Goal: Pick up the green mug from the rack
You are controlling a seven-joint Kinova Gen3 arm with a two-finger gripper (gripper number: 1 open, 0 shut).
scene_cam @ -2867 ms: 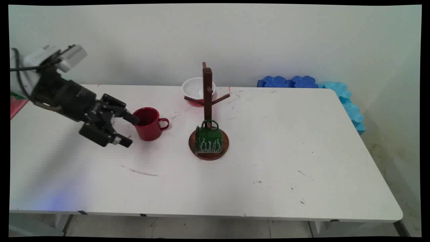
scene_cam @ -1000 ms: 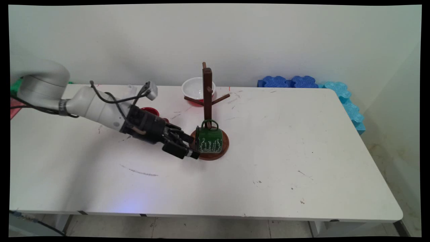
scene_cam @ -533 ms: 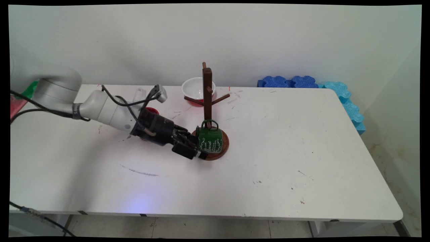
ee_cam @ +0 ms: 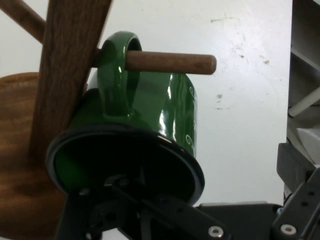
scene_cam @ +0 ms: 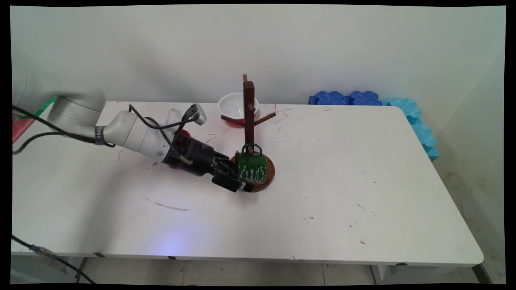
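A green enamel mug [scene_cam: 252, 168] hangs by its handle on the lowest peg [ee_cam: 170, 62] of a brown wooden mug tree [scene_cam: 248, 108], its mouth turned toward my hand. My gripper [scene_cam: 241, 175] is open at the mug's rim. In the hand view the green mug [ee_cam: 150, 115] fills the middle. One finger reaches into its dark mouth, and the other finger [ee_cam: 300, 205] stands apart from its wall on the right. My gripper [ee_cam: 205, 202] is holding nothing. The tree's round base [scene_cam: 269, 177] lies just under the mug.
A red mug [scene_cam: 184, 132] stands behind my forearm, mostly hidden. A white bowl [scene_cam: 231, 105] sits at the back behind the tree. Blue foam pieces [scene_cam: 346, 98] line the table's far right corner and right edge.
My arm left the red mug and moved right to the hanging green mug. In the last half second the open fingers slid further onto the mug's rim.
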